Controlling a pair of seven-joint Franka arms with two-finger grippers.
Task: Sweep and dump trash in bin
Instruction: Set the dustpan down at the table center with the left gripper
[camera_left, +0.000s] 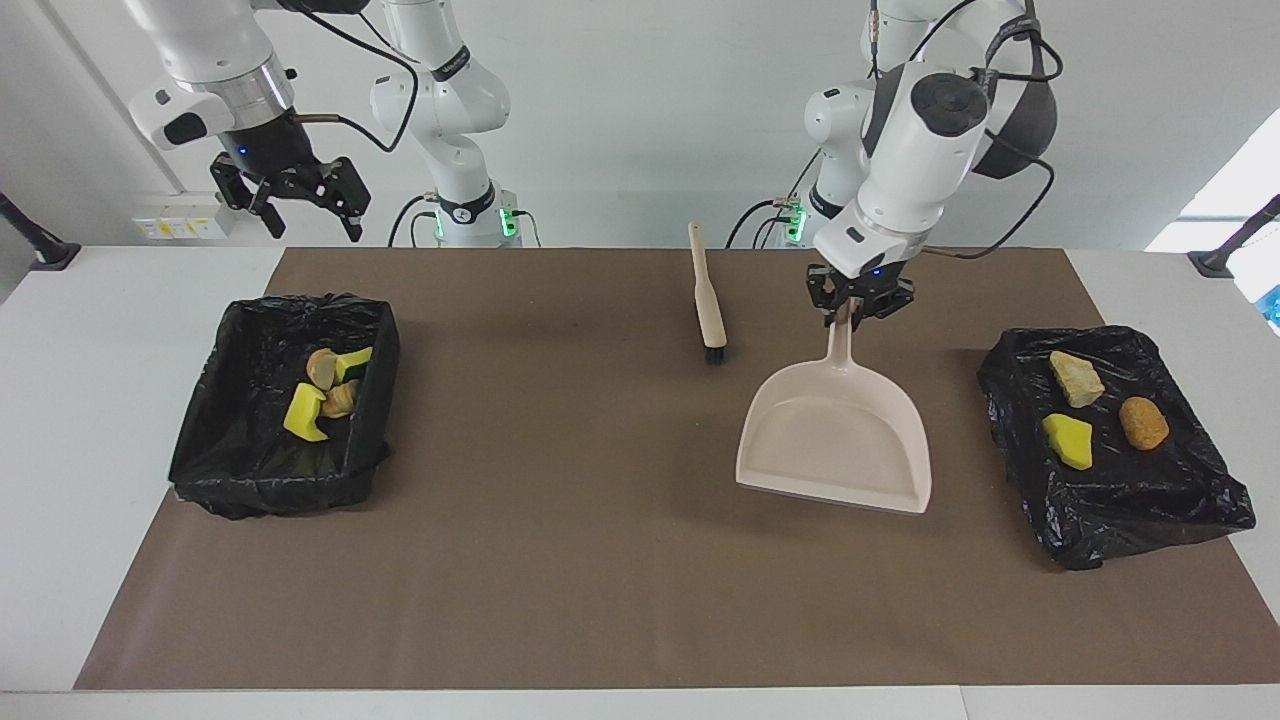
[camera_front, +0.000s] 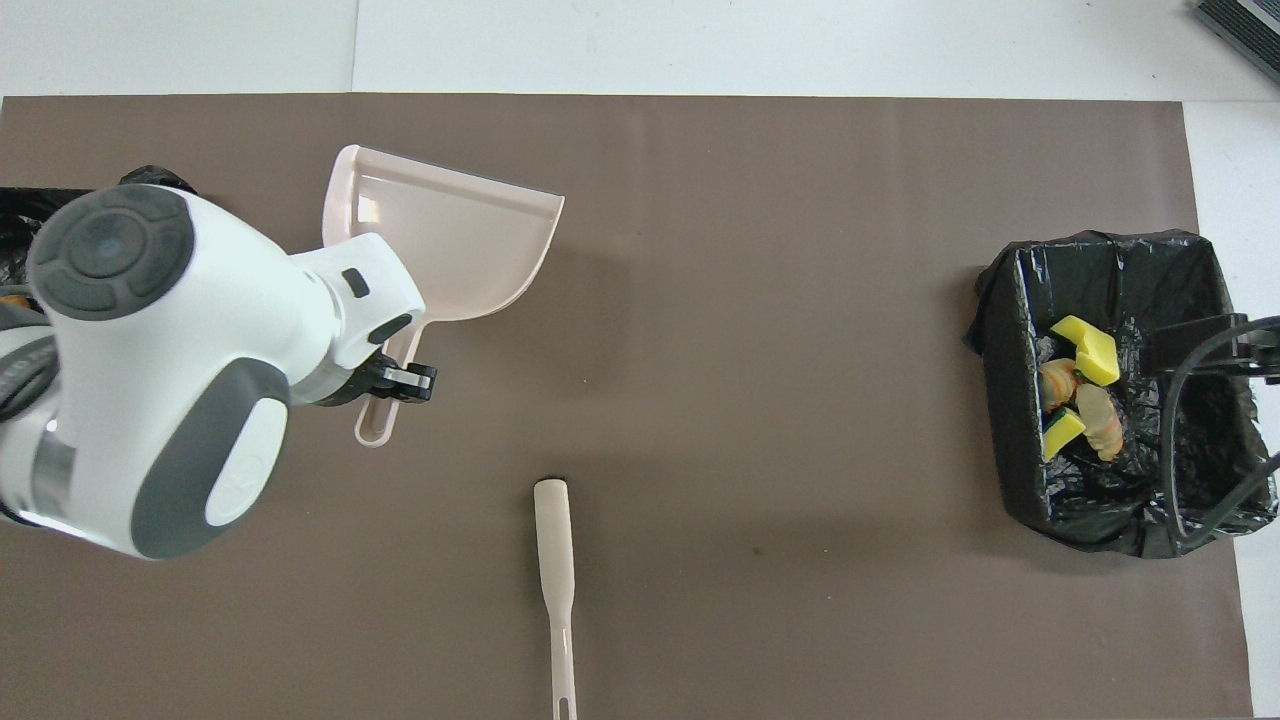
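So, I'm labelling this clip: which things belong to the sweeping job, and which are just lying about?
Job:
- dustpan, held by the left tool
- brush
- two lined bins
- scraps inside them
- right tool, open, waiting over the table's edge

Lying about:
- brown mat

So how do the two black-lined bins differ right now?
The bin at the right arm's end has upright walls, while the bin at the left arm's end looks lower and flatter. The first holds a huddled clump of yellow and tan scraps; the second holds three scraps lying apart: a pale lump, a yellow piece and a brown lump. Both are lined with black plastic and stand on the brown mat.
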